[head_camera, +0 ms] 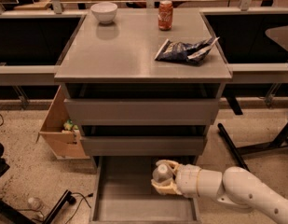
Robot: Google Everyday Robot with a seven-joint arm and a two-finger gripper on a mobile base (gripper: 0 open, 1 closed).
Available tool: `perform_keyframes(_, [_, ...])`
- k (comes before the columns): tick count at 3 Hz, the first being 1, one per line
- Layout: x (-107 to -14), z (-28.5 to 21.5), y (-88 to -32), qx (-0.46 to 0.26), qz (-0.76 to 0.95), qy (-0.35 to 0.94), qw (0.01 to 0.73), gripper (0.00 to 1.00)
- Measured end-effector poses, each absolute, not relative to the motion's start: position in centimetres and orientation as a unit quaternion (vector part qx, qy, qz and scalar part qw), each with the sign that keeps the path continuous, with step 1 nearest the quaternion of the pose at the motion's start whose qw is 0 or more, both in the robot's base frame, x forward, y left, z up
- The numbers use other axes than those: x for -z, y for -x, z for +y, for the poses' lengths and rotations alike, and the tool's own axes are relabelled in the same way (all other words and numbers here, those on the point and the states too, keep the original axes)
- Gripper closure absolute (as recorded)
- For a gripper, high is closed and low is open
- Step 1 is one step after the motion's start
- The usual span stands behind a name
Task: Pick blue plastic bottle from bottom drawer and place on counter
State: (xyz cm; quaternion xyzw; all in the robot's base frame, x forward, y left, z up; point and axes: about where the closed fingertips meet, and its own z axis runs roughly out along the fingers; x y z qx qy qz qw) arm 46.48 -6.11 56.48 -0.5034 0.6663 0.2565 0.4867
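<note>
Over bottom drawer (120,200): gripper (162,176) closed around blue plastic bottle (161,172), near the right rear.
Middle drawer front (143,145): we fear the bottle clips it on lifting.
Counter (115,55): chip bag (185,51) crowds the right side; bottle may topple.

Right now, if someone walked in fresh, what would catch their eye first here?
First, the white arm reaching in from the lower right, its gripper closed around the blue plastic bottle at the right side of the open bottom drawer. Next, the counter above, with a red soda can and a white bowl at the back and a crumpled snack bag near its right edge.
</note>
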Motion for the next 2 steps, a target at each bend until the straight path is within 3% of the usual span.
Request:
perform_keyframes(1, [-64.8, -2.0, -39.9, -0.290, 0.652, 0.522, 0.466, 1.00])
perform_keyframes(2, [-77.5, -0.8, -37.6, -0.249, 0.631, 0.561, 0.475, 1.00])
